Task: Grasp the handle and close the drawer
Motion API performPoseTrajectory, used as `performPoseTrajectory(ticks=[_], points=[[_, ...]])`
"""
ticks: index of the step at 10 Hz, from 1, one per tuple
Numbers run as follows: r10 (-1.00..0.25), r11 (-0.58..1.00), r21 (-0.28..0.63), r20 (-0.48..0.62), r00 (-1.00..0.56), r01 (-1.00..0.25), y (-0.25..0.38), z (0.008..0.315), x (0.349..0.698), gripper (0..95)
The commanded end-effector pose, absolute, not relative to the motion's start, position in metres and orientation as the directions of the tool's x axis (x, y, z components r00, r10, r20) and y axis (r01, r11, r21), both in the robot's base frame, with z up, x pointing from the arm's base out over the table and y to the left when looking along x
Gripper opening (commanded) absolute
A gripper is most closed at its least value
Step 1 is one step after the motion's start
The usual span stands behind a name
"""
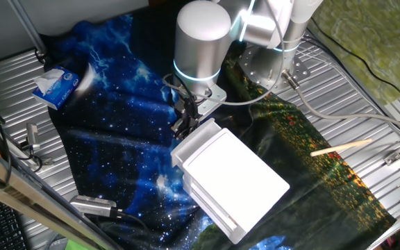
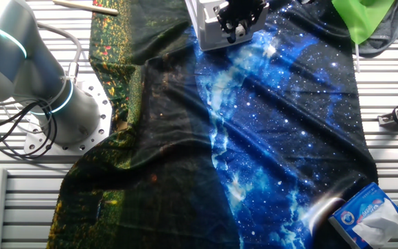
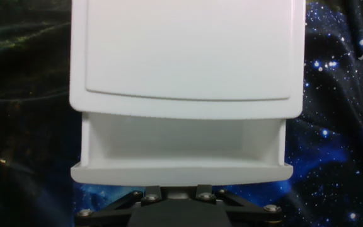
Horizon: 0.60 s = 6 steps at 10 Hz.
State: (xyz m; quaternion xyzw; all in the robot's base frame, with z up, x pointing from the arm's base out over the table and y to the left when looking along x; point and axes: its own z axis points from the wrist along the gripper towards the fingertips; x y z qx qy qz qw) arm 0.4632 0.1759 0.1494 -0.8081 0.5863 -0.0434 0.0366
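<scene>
The white box cabinet lies on the starry cloth; its flat top fills the upper hand view. The drawer stands a little way out of the cabinet, its shallow inside bare, and its front rim faces the arm. My gripper is pressed against the drawer's front panel, its two dark fingers close around a small pale lump that I take for the handle; most of it is hidden below the rim. In the other fixed view the gripper sits against the cabinet.
A blue tissue pack lies at the cloth's far left, also seen in the other fixed view. A wooden stick lies to the right. The arm's base is bolted beside the cloth. A green cloth lies nearby.
</scene>
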Motion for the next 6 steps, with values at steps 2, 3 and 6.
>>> performPoseTrajectory(ticks=[2, 3, 6], points=[[-0.97, -0.242, -0.104, 0.026, 0.241, -0.965, 0.1762, 0.1495, 0.4634, 0.0], [-0.971, -0.238, -0.103, 0.028, 0.236, -0.966, 0.1762, 0.1495, 0.4634, 0.0], [-0.973, -0.229, -0.1, 0.034, 0.227, -0.968, 0.1762, 0.1495, 0.4634, 0.0]])
